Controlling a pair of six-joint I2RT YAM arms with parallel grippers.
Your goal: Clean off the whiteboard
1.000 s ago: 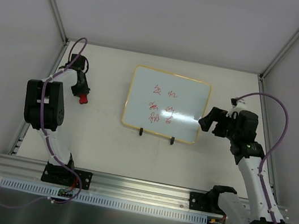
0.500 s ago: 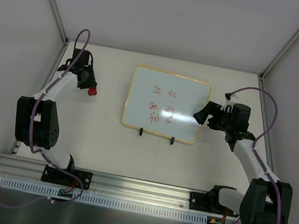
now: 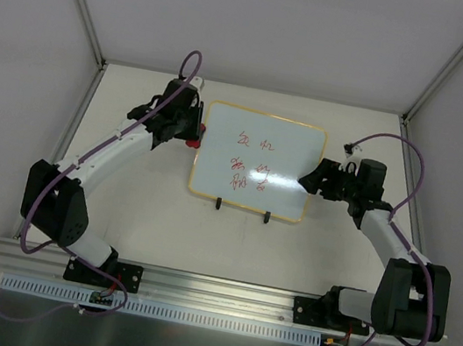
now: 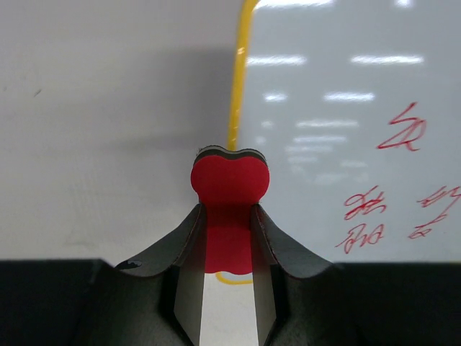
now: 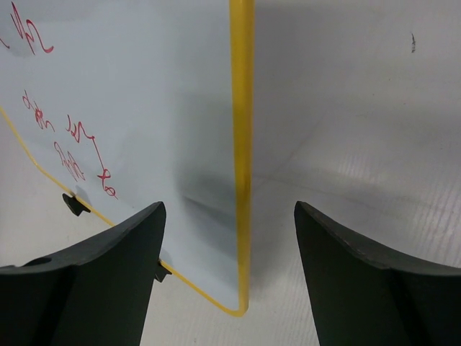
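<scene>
Both arms are bolted at the near edge of the surface (image 3: 153,213) and reach away toward the whiteboard (image 3: 301,154). The board stands tilted in the middle of the surface, with two small black clips (image 3: 220,205) on its near edge.

The left arm stretches long and low on a diagonal. The left gripper (image 3: 190,133) sits at the whiteboard's left edge, toward its far corner. The right arm bends sharply at the elbow. The right gripper (image 3: 310,183) points at the whiteboard's right edge.

The overhead view gives only a red speck at the left gripper. The left wrist camera shows that gripper (image 4: 229,216) clamped on a flat red block (image 4: 230,180) with a lobed top and a thin dark backing, directly over the whiteboard's yellow frame. Whether the block touches the frame cannot be told.

The right wrist camera shows its gripper (image 5: 228,209) with jaws apart. One finger is over the whiteboard and the other over bare surface, with the yellow frame between them.

The whiteboard is glossy, round-cornered and mirrors the ceiling lights. Red scribbles (image 3: 250,166) fill its middle. Beside it the surface is matte, off-white and finely ribbed.
</scene>
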